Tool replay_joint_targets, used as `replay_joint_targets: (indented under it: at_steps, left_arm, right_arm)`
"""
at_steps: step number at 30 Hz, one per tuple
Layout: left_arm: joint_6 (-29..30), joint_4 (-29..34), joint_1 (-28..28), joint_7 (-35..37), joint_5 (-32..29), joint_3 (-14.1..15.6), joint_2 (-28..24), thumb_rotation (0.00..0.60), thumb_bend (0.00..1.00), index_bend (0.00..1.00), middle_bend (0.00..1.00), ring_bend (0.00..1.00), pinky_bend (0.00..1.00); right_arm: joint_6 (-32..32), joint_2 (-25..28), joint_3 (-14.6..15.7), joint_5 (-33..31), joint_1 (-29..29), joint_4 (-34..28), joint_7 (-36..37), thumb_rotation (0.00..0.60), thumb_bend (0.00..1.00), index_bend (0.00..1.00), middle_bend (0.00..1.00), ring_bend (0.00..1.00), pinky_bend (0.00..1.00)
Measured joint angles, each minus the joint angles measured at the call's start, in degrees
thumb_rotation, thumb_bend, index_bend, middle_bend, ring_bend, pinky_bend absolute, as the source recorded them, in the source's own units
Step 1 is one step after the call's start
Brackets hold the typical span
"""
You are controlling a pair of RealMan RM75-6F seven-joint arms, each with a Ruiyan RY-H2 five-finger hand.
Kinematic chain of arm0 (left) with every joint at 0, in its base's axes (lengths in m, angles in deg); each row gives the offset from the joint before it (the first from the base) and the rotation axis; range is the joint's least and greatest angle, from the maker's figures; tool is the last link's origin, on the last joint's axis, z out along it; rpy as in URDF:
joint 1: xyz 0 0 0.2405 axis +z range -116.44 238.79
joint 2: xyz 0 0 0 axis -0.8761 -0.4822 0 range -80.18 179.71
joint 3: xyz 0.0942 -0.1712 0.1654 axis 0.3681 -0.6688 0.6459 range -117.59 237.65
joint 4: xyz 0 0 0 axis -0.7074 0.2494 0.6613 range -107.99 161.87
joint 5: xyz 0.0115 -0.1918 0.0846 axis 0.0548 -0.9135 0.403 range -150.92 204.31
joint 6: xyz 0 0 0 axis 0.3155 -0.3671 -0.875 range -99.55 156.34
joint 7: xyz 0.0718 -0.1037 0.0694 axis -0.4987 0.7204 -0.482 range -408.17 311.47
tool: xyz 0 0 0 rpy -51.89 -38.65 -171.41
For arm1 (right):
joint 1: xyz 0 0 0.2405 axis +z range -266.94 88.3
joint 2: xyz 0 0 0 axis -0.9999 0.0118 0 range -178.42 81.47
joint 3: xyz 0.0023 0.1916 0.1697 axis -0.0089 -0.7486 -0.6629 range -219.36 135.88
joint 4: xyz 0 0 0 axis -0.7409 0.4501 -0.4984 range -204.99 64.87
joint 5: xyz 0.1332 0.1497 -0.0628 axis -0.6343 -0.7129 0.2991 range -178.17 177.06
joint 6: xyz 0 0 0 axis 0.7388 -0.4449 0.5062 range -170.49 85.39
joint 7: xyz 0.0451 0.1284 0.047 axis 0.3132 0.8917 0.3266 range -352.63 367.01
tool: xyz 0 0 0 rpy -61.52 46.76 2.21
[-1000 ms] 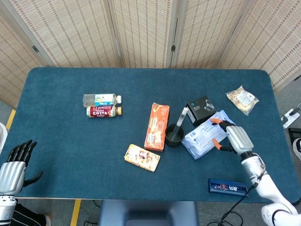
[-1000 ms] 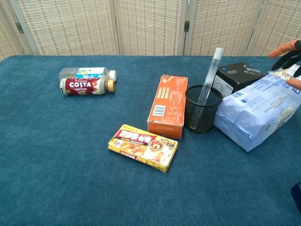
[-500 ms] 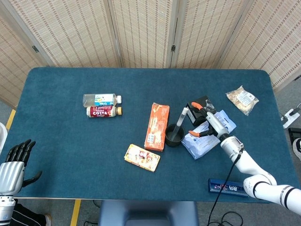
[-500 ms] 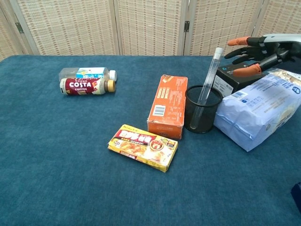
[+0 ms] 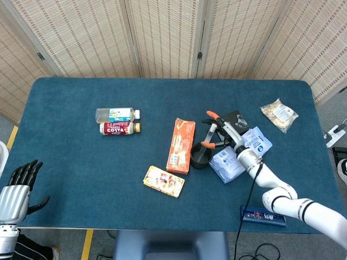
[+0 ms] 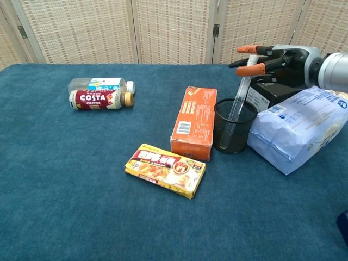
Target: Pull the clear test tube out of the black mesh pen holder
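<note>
The clear test tube [image 6: 241, 92] leans to the right in the black mesh pen holder [image 6: 234, 128], its lower end inside the cup. My right hand [image 6: 283, 58] is at the tube's top end. One orange fingertip lies above that end and another just below it. The fingers are apart and I see no firm grip. In the head view the right hand [image 5: 223, 135] reaches in from the right over the holder [image 5: 200, 157] and the tube [image 5: 211, 131]. My left hand [image 5: 16, 187] hangs off the table's front left corner, fingers straight and holding nothing.
An orange box [image 6: 194, 122] lies against the holder's left side, with a yellow box [image 6: 166, 169] in front of it. A blue-white bag [image 6: 304, 128] and a black box [image 6: 272, 89] crowd the holder's right. Two bottles [image 5: 116, 122] lie far left. A snack bag [image 5: 278, 115] lies far right.
My right hand has swept left from over the blue-white bag to the top of the test tube. The tube and the holder have not moved. The left hand stays still.
</note>
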Motion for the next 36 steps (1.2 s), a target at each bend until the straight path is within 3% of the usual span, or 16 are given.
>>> replay_joint_targets:
  at_steps: [7, 11, 18, 28, 33, 36]
  left_arm:
    - [0.03, -0.23, 0.36, 0.48, -0.37, 0.15, -0.25, 0.600, 0.26, 0.08, 0.10, 0.10, 0.13]
    - [-0.08, -0.46, 0.35, 0.79, -0.47, 0.10, -0.23, 0.600, 0.26, 0.08, 0.10, 0.10, 0.13]
    - [0.28, -0.93, 0.57, 1.52, -0.27, 0.15, -0.10, 0.600, 0.27, 0.08, 0.10, 0.10, 0.13]
    - [0.77, -2.25, 1.10, 2.99, -0.41, 0.23, 0.18, 0.600, 0.27, 0.08, 0.10, 0.10, 0.13]
    - [0.94, -2.64, 1.22, 3.30, -0.35, 0.20, 0.31, 0.600, 0.27, 0.08, 0.10, 0.10, 0.13]
    - [0.98, -2.75, 1.25, 3.40, -0.32, 0.20, 0.34, 0.600, 0.27, 0.08, 0.10, 0.10, 0.13]
  right_arm:
    - [-5.85, -2.13, 2.15, 7.51, 0.97, 2.39, 13.06, 0.600, 0.09, 0.05, 0.24, 0.15, 0.26]
    - [-11.73, -1.52, 4.88, 12.72, 1.29, 2.30, 20.65, 0.600, 0.09, 0.06, 0.24, 0.16, 0.27]
    - [-18.94, 0.29, 10.15, 18.55, 2.50, -0.94, 23.92, 0.600, 0.09, 0.06, 0.25, 0.16, 0.27]
    - [-21.07, 2.17, 11.95, 16.80, 2.74, -3.72, 16.85, 0.600, 0.13, 0.06, 0.24, 0.16, 0.27]
    - [-22.65, 2.79, 12.06, 15.68, 1.94, -4.33, 5.69, 0.600, 0.19, 0.09, 0.24, 0.16, 0.27]
    - [-23.14, 3.55, 12.25, 15.11, 1.49, -5.26, -1.53, 0.600, 0.28, 0.19, 0.25, 0.16, 0.27]
